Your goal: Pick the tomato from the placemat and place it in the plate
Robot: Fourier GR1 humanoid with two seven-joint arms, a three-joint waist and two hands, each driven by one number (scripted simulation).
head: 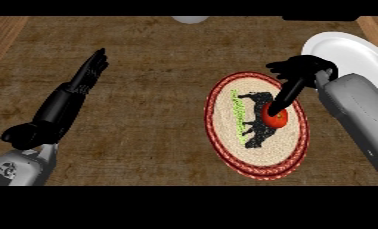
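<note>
I see the small red round tomato (277,117) lying on the oval woven placemat (221,123) with a red rim and a black horse figure, right of the mat's centre. My right hand (301,71) sits above it, open, with one extended finger reaching down onto the tomato's top. The white round plate (347,53) lies on the brown surface (148,103) behind that hand. The green on the placemat is grass at the horse's feet. My left hand (87,75) rests open at the left, fingers straight.
</note>
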